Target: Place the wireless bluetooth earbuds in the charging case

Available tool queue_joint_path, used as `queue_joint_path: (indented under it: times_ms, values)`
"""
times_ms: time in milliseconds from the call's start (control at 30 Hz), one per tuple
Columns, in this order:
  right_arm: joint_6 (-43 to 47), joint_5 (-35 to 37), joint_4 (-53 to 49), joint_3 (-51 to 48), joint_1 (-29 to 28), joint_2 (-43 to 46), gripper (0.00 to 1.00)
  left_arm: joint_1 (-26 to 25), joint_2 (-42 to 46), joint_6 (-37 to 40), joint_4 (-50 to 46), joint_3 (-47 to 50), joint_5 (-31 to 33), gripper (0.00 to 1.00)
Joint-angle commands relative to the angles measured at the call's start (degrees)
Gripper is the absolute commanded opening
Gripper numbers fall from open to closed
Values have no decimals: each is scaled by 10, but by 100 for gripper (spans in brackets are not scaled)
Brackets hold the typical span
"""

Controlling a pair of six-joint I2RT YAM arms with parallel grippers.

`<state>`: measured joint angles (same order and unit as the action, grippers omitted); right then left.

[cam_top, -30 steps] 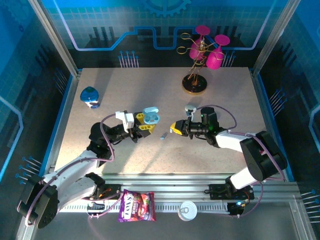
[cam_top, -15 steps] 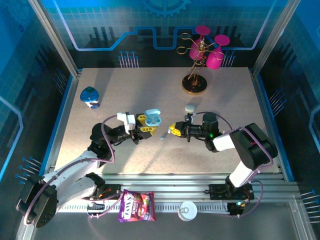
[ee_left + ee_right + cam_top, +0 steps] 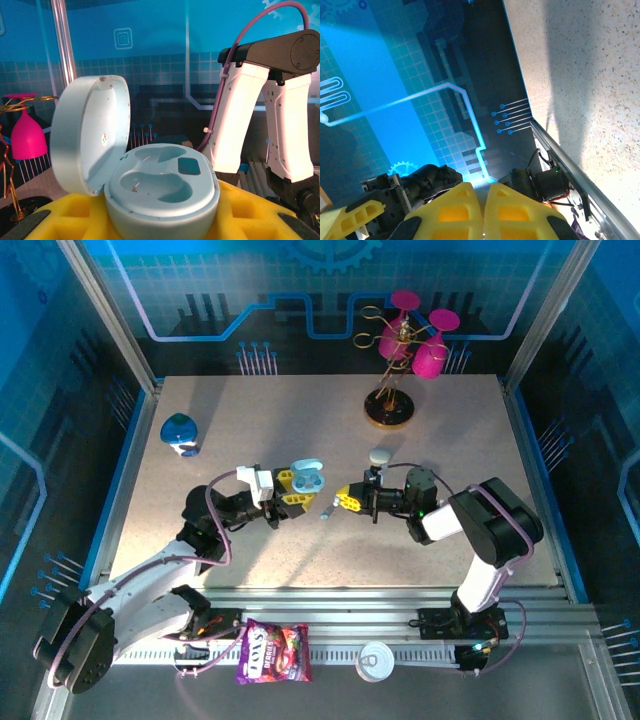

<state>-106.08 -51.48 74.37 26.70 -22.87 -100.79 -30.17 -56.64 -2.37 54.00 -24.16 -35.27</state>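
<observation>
My left gripper is shut on a light blue charging case with its lid swung open. In the left wrist view the case sits between the yellow fingers, the lid stands up to the left, and both sockets are empty. One small pale earbud lies on the table just below the gap between the two grippers. My right gripper is a little right of the case, lying low and pointing left. Its yellow fingers are pressed together with another small pale earbud at their tips.
A grey-white wrist camera sits on the right gripper, and a blue case sits at far left. A gold rack with pink glasses stands at the back. A snack bag and a white lid rest on the front rail.
The right gripper has turned almost in place and its forearm has swung up. The left gripper and case have edged slightly right. The earbud has stayed put.
</observation>
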Motion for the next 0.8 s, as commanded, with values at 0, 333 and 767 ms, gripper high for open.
queue_joint_path:
  times_ms: [0, 333, 767]
  values:
    - [-9, -1, 39, 1, -5, 3, 0, -6, 2, 22, 0, -10, 11, 27]
    - [162, 28, -245, 33, -13, 185, 0, -7, -13, 48, 24, 4, 36, 27]
    - [347, 112, -558, 183, -102, 356, 0, -8, -73, 71, 96, 25, 98, 27]
